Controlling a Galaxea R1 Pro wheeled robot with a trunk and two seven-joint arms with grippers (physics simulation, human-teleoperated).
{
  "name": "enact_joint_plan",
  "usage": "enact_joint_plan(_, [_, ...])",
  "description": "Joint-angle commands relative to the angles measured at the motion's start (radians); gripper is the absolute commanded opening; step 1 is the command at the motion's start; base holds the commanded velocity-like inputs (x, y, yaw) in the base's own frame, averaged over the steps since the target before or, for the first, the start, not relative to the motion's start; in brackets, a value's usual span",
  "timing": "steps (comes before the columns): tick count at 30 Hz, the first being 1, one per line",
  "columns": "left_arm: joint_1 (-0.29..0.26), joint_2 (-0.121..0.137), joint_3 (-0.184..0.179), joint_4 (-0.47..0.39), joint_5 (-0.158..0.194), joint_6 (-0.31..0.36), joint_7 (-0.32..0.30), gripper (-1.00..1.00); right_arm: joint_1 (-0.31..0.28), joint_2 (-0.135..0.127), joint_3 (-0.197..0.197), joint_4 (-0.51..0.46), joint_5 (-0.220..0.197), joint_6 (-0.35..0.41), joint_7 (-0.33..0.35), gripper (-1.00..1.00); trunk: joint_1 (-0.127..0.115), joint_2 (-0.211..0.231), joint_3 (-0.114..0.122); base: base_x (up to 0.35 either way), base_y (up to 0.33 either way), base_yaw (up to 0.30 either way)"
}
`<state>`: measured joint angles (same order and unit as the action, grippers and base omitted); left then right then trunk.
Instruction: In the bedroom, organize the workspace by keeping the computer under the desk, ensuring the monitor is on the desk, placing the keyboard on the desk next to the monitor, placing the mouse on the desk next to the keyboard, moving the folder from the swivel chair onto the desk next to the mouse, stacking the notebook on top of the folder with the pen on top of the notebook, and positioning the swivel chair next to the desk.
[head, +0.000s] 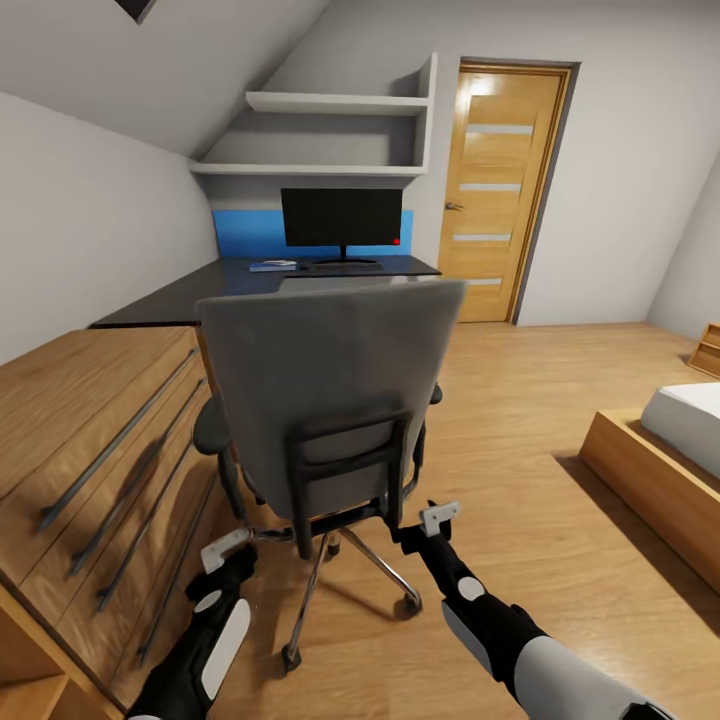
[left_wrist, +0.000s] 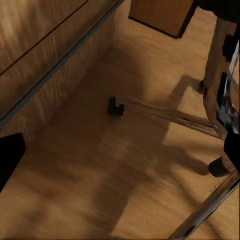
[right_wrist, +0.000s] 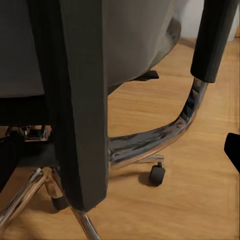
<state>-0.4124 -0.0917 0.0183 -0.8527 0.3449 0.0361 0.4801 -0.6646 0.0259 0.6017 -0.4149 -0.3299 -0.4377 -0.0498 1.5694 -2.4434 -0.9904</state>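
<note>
The swivel chair (head: 330, 400) stands back-to-you, well short of the desk (head: 260, 285) with its monitor (head: 341, 217). Both the left gripper (head: 222, 556) and right gripper (head: 432, 522) hang open, holding nothing — push low and evenly. No readable writing anywhere.

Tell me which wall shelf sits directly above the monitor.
The lower white shelf: it hangs just over the monitor, while the upper shelf sits higher, under the sloped ceiling.
</note>
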Motion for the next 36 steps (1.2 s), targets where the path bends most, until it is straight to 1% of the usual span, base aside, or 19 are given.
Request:
enact_joint_plan(1, [0.000,0.000,0.019,-0.002,0.004,0.004,0.002,1.00,-0.001,-0.002,0.008,0.001,-0.008,-0.005,-0.005,1.00,0.000,0.000,-0.001,0.012,0.000,0.000])
enact_joint_plan(5, [0.000,0.001,0.059,-0.003,0.003,0.004,0.003,1.00,-0.001,-0.007,0.002,0.001,-0.016,-0.007,-0.006,1.00,0.000,0.000,-0.001,0.006,0.000,0.000])
enact_joint_plan(6, [0.000,0.001,0.063,-0.003,0.003,0.004,0.003,1.00,-0.001,-0.009,-0.001,0.001,-0.019,-0.007,-0.006,1.00,0.000,0.000,-0.001,0.002,0.000,0.000])
enact_joint_plan(7, [0.000,0.002,0.080,-0.003,0.003,0.004,0.003,1.00,-0.001,-0.016,-0.013,0.000,-0.031,-0.007,-0.006,1.00,0.000,0.000,-0.001,0.001,0.000,0.000])
enact_joint_plan(8, [0.000,0.002,0.086,-0.003,0.003,0.004,0.003,1.00,-0.001,-0.019,-0.017,0.000,-0.036,-0.007,-0.006,1.00,0.000,0.000,-0.001,0.000,0.000,0.000])
enact_joint_plan(9, [0.000,0.001,0.107,-0.003,0.003,0.004,0.003,1.00,-0.001,-0.026,-0.031,0.000,-0.048,-0.007,-0.006,1.00,0.000,0.000,-0.001,0.000,0.000,0.000])
enact_joint_plan(11, [0.000,0.002,0.140,-0.003,0.003,0.004,0.003,1.00,-0.001,-0.031,-0.042,-0.001,-0.057,-0.007,-0.005,1.00,0.000,0.000,-0.001,0.000,0.000,0.000])
enact_joint_plan(13, [0.000,0.002,0.154,-0.003,0.003,0.004,0.003,1.00,-0.001,-0.033,-0.046,-0.001,-0.062,-0.007,-0.005,1.00,0.000,0.000,-0.001,0.000,0.000,0.000])
enact_joint_plan(19, [0.000,0.001,0.164,-0.003,0.003,0.004,0.001,1.00,-0.001,-0.033,-0.048,-0.001,-0.063,-0.007,-0.005,1.00,0.000,0.000,-0.001,0.019,0.000,0.000])
enact_joint_plan(32, [0.000,0.001,0.164,-0.003,0.003,0.004,-0.005,1.00,-0.001,-0.034,-0.047,-0.001,-0.061,-0.007,-0.005,1.00,0.000,0.000,-0.001,0.034,0.000,0.000])
enact_joint_plan(36, [0.000,0.001,0.161,-0.004,0.003,0.004,-0.011,1.00,-0.001,-0.034,-0.046,-0.001,-0.061,-0.007,-0.004,1.00,0.000,0.000,-0.001,0.139,-0.042,0.000])
